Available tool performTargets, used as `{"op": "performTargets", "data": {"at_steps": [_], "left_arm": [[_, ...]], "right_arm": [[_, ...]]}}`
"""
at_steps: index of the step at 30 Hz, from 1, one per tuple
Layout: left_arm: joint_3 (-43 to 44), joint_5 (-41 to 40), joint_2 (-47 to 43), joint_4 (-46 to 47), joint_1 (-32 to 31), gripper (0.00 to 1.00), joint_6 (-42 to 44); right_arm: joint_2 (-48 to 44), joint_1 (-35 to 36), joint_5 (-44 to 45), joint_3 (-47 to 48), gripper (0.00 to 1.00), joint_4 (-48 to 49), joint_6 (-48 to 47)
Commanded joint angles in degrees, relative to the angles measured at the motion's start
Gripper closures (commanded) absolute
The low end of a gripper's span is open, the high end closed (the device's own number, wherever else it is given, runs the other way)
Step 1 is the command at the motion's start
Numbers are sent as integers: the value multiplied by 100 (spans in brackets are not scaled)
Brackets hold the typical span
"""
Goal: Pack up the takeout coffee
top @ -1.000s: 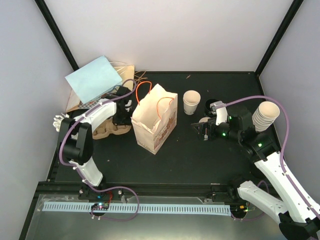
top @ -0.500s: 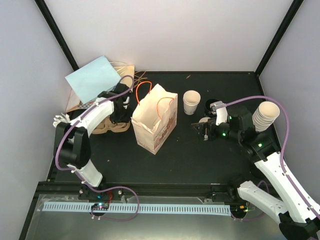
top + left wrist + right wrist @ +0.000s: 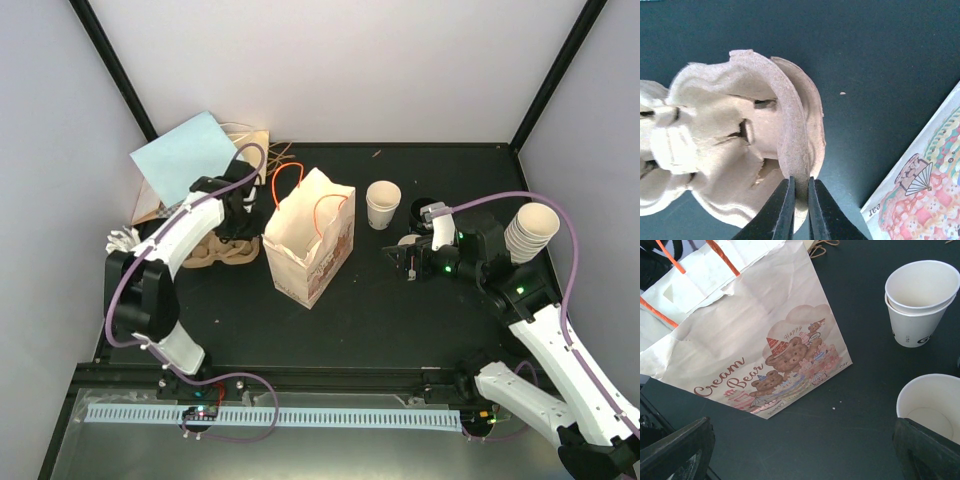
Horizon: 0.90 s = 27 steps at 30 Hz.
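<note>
The black table (image 3: 400, 300) lies open just ahead of the right hand (image 3: 800, 452), whose fingers stand wide apart at the frame's lower corners. The printed paper bag (image 3: 755, 340) stands ahead and to its left, its top cut off. The left hand (image 3: 800, 185) is clamped on the thin rim of the pulp tray (image 3: 725, 135), with the bag's corner close on its right. Two nested paper cups (image 3: 920, 300), open-topped, stand ahead-right of the right hand. A single cup (image 3: 932, 405) is nearer, partly cropped.

Bright, even light; soft shadows, views mostly sharp
</note>
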Motion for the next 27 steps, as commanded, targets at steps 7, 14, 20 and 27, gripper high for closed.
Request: {"op": "performTargets", "data": {"at_steps": [7,14,20,27], "left_arm": [[742,-669,-615,-887,-27,93,75],[1328,-1181,-824,-1442,-12,94,160],[1952,-1460,-897,-1861,-1,94,245],[2759,-1526,-1037,-2564,-1,94,365]], "right_arm": [[-35,6,-96,-47,0,46,61],[-27,6,-118,-56,0,62,70],[-44,5,-92,-67,0,42,61],[-44,6,-57,-45,0,16,45]]}}
